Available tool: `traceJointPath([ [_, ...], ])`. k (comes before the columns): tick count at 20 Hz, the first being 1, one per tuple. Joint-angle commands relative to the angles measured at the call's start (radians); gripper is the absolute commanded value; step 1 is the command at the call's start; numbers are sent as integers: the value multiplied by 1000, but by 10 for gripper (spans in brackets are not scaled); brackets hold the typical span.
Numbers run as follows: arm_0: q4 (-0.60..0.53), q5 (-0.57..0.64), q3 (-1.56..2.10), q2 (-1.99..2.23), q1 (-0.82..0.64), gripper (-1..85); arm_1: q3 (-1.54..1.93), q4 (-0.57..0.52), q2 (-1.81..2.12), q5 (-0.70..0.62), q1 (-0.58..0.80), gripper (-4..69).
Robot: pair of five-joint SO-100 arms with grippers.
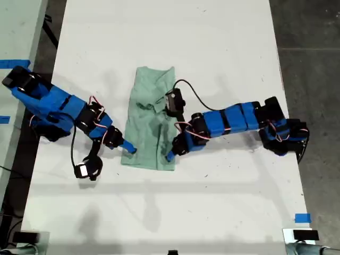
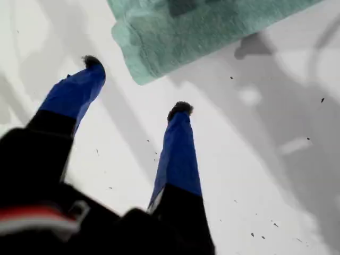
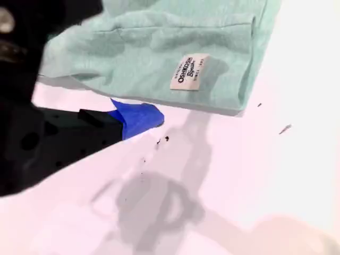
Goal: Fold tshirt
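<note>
The tshirt point(image 1: 151, 121) lies mid-counter point(image 1: 223, 42) as a narrow folded strip. Its long axis runs from the exterior view's top to its bottom, leaning slightly, with a rumpled ridge about halfway along. A small sewn label point(image 3: 189, 72) sits near the corner by my second gripper point(image 3: 139, 119). I judge that to be the hem end, so the neck probably points toward the exterior view's top, though no collar is plainly visible. In the exterior view two blue tips sit at the strip's two lower corners, but I cannot match either arm to a wrist view with certainty. My first gripper point(image 2: 137, 85) has its fingers spread wide over bare counter, close to a rounded cloth corner and not touching it. Of my second gripper only one blue finger shows, right at the cloth's edge, but it is spread, not pinching. The main risk is an uneven pickup. If one side catches only the top layer, or closes short of the corner, the strip would skew or the earlier folds would slide open. A fingertip pushing into the edge could also bunch the soft cloth rather than get under it.
</note>
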Motion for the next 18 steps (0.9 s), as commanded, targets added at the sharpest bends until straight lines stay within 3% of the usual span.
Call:
traceJointPath([
  [1,-94,49,83,91,-58,345,-74,-23,-8,-17,35,279],
  [6,-178,110,183,86,-123,327,-74,-46,-75,-31,66,274],
  [11,-285,146,187,12,-110,269,-77,-64,-120,-37,87,265],
  [18,-353,204,149,-178,-81,195,-91,-86,-186,-44,101,218],
])
